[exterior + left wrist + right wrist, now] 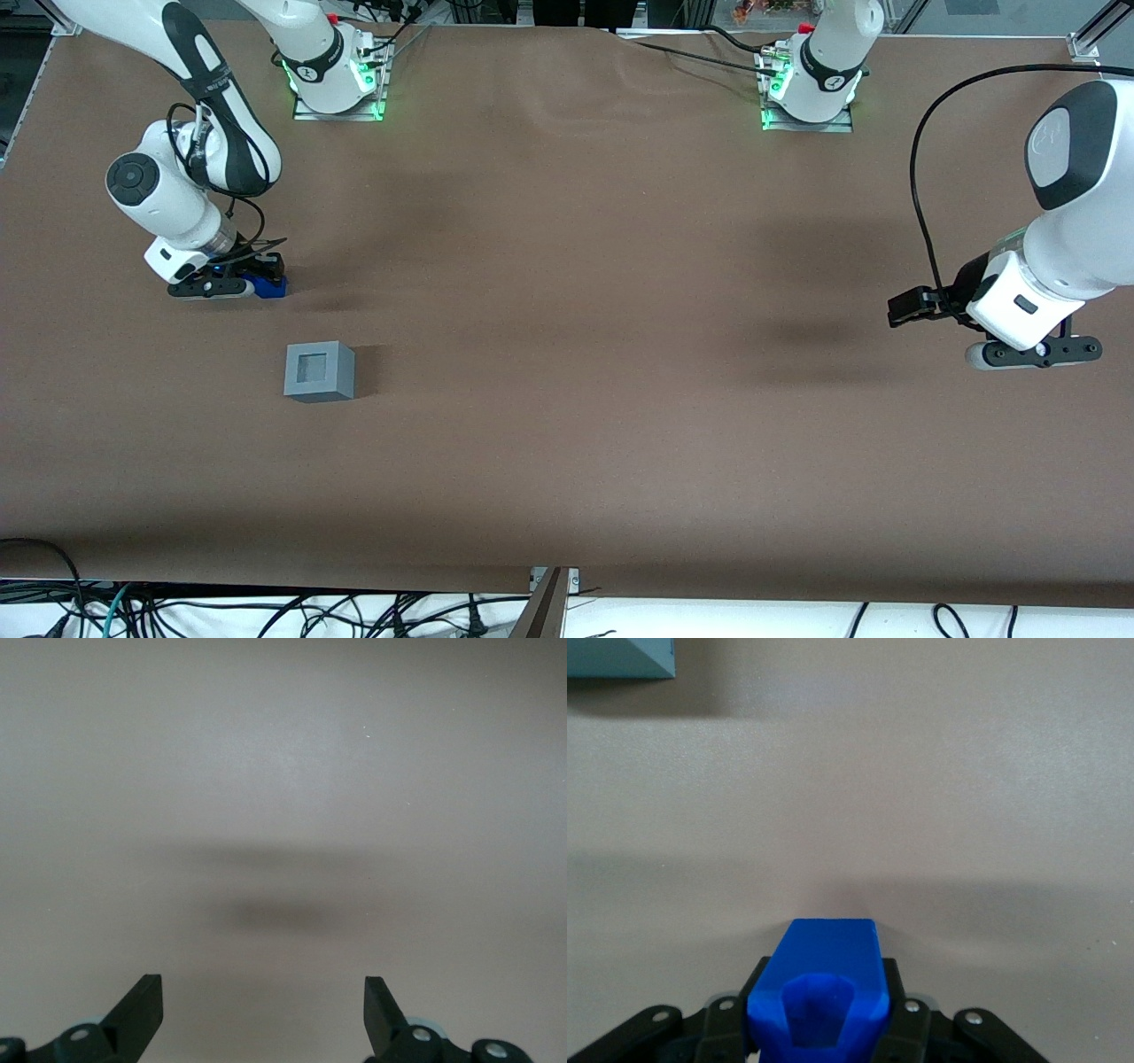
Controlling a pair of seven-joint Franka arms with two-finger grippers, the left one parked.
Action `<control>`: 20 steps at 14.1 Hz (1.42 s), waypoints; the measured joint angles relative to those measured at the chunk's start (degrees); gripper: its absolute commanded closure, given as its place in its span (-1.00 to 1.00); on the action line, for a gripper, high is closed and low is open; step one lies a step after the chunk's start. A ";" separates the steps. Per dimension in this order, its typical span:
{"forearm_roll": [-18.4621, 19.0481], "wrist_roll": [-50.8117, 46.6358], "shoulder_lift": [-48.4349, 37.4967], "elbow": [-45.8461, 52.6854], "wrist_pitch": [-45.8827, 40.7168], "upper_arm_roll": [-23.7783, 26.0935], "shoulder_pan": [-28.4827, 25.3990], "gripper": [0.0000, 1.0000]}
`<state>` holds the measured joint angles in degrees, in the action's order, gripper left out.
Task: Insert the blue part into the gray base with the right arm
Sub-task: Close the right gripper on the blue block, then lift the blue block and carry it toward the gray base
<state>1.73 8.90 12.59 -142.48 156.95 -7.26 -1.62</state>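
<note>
The blue part [268, 285] is a small bright blue block, low at the brown table toward the working arm's end. My right gripper [257, 279] is shut on it. In the right wrist view the blue part [819, 979] sits clamped between the black fingers [899, 1010], its hollowed end facing the camera. The gray base [320, 371] is a light gray cube with a square recess in its top. It stands on the table nearer to the front camera than the gripper and apart from it. A corner of the base also shows in the right wrist view [620, 657].
The brown table cover [567, 399] stretches wide around the base. Both arm mounts [337, 89] stand at the table's edge farthest from the front camera. Cables [266, 616] hang below the near edge.
</note>
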 measured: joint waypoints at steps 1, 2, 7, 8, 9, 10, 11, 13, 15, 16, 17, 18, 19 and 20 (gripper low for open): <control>0.00 0.08 0.00 0.00 0.00 0.00 0.00 0.56; 0.00 0.15 0.00 0.00 0.01 0.00 0.00 0.56; 0.00 0.41 -1.80 2.63 -5.55 0.16 -0.04 0.57; 0.00 0.41 -2.69 5.01 -10.55 0.27 -0.06 0.57; 0.00 0.41 -3.53 8.36 -16.68 0.34 -0.09 0.57; 0.00 0.36 -4.15 12.48 -23.33 0.39 -0.13 0.57; 0.00 0.35 -4.49 17.22 -30.16 0.45 -0.23 0.57; -0.06 -0.10 -4.32 25.93 -40.44 0.65 -1.06 0.57; -0.09 -2.20 -3.45 32.87 -46.86 1.51 -1.96 0.57; -0.09 -3.42 -2.84 35.80 -49.38 2.16 -2.33 0.57; -0.10 -4.84 -2.18 38.58 -51.91 2.90 -2.66 0.57; -0.12 -6.35 -1.48 41.12 -54.08 3.57 -2.97 0.57; -0.17 -8.00 -0.67 43.47 -55.75 4.24 -3.23 0.57; -0.19 -9.63 0.17 45.54 -56.81 4.96 -3.44 0.57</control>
<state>1.54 -0.72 12.76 -96.94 100.14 -2.30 -5.05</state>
